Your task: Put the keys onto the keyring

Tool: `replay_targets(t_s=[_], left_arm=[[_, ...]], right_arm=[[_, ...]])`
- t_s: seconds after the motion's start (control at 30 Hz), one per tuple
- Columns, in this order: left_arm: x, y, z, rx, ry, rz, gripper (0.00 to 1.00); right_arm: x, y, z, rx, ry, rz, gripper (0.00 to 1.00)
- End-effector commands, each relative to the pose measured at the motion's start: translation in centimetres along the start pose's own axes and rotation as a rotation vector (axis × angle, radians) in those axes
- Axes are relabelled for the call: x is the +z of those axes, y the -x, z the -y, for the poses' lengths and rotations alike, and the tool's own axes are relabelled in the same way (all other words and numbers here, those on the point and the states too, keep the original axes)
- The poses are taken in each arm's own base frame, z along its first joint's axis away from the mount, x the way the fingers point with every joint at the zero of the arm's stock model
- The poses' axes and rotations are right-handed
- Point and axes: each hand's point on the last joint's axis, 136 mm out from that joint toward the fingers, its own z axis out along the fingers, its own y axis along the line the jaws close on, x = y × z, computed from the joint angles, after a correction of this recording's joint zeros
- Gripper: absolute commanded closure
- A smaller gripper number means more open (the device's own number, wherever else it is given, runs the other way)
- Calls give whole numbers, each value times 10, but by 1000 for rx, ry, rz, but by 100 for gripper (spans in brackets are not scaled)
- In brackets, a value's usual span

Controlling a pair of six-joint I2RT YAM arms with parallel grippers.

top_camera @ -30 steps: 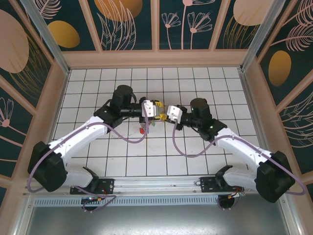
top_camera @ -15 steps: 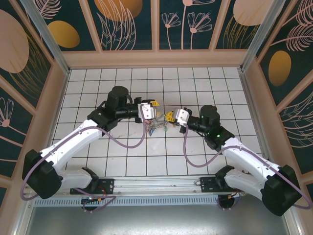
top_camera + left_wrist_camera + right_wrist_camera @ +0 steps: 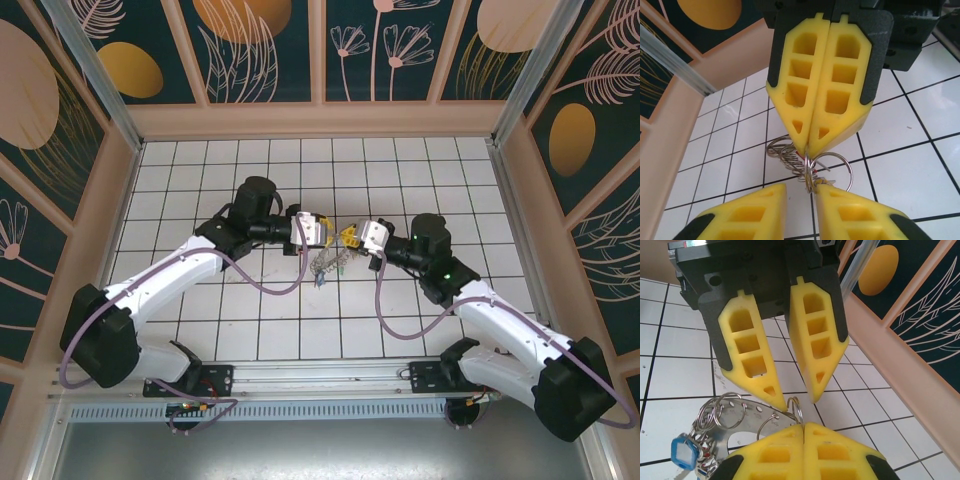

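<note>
Over the middle of the tiled surface (image 3: 200, 330) two arms meet. The right tool (image 3: 804, 426), pressed together, pinches the one keyring (image 3: 325, 262), from which one blue-tagged key (image 3: 682, 450) hangs. The left tool (image 3: 801, 189) stands slightly spread, now narrower and closer than before.

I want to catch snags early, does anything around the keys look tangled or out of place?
Nothing spilled or visibly damaged. The only untidy thing: the wire rings and a blue tag hang in a tangled bunch between the tools, the right tool shut on one of the rings, the left tool open, facing it.
</note>
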Motion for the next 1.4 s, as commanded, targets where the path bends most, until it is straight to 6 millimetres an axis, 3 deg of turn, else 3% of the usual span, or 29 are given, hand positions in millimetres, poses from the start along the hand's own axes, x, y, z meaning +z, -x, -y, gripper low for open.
replay_targets(t_s=[0.0, 0.1, 0.2, 0.3, 0.47, 0.57, 0.77, 0.93, 1.13, 1.37], left_arm=[[3, 20, 0, 15, -47, 91, 81], [6, 18, 2, 9, -65, 98, 86], [8, 18, 2, 11, -67, 101, 100], [7, 19, -1, 38, -51, 100, 100], [1, 17, -16, 72, 28, 35, 100], [-3, 15, -35, 6, 104, -36, 100], [-21, 9, -76, -147, 291, -178, 100], [-42, 4, -121, -438, 539, -216, 100], [-30, -3, -138, -754, 599, -155, 100], [-10, -1, -134, -1001, 526, -79, 100]], right_arm=[[0, 19, 3, -48, 10, 72, 100], [1, 18, 1, -49, 16, 70, 100], [2, 15, 0, -49, 27, 60, 100], [3, 8, -4, -51, 45, 32, 100], [3, -27, -6, -56, 60, -150, 99], [0, -38, -1, -32, 37, -232, 86], [0, -25, 10, 77, -18, -197, 74], [-4, -10, 30, 274, -121, -89, 70], [-5, 19, 33, 502, -123, 120, 52], [16, 7, 52, 571, -296, 39, 35]])
